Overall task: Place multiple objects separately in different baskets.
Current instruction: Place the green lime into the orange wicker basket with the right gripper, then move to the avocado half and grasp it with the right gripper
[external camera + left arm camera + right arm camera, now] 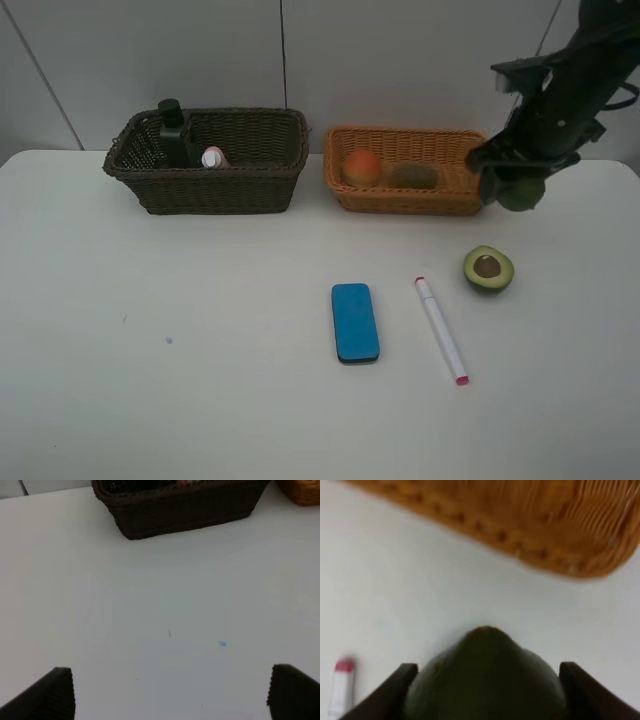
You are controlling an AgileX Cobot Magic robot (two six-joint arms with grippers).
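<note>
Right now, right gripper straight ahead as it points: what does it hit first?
Likely the table, with the green avocado in its jaws leading.

deep basket left of shallow basket | eraser left of marker

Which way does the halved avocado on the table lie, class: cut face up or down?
Cut face up. The halved avocado shows its brown pit ringed by pale green flesh to the high camera.
</note>
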